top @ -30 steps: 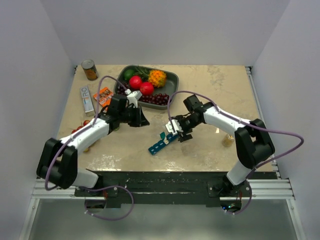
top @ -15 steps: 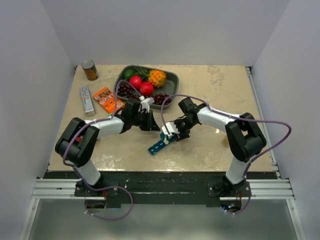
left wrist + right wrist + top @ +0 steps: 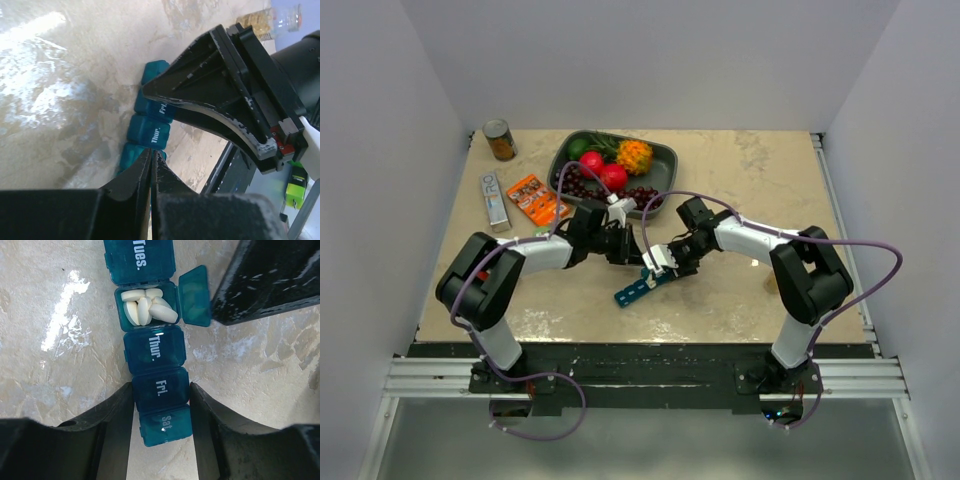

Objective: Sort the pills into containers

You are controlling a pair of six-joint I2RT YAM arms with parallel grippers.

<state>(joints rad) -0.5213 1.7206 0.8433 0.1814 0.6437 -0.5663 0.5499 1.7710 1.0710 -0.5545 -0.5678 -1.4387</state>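
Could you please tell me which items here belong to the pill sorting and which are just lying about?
Job: pill organizer, white pills, left claw, right claw.
Lying about: fruit tray, can, orange packet, silver box, small bottle.

Mid-frame, the teal pill organizer lies diagonally on the desk, both arms' jaws close together at its upper-right end.

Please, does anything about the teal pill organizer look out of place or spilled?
Only one thing: on the teal-blue plastic pill-organizer strip, the compartment between Tues. and Thur. stands open, its lid flipped sideways, with white oblong pills heaped inside. No pill lies loose beside it.
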